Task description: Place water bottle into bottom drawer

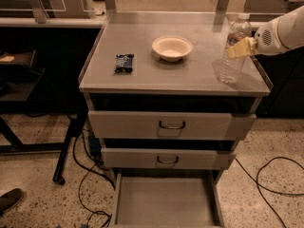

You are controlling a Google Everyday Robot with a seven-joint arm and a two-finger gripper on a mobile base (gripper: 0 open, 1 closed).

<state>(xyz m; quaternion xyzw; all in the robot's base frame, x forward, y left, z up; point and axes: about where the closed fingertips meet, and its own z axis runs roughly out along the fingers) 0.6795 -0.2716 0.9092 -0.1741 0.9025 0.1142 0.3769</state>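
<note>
The water bottle (229,68), clear ribbed plastic with a white cap, stands upright on the right side of the grey cabinet top (142,65). My gripper (233,49) reaches in from the right on a white arm (285,31). It is shut on the water bottle at mid height, with a yellowish finger (242,46) lying across its front. The bottom drawer (164,203) is pulled out at floor level, showing a plain flat grey floor with nothing in it.
A cream bowl (172,47) sits mid-top and a dark snack packet (124,62) lies to its left. Two upper drawers (171,125) with loop handles are slightly out. Cables (266,179) trail on the speckled floor. A shoe (9,201) shows at bottom left.
</note>
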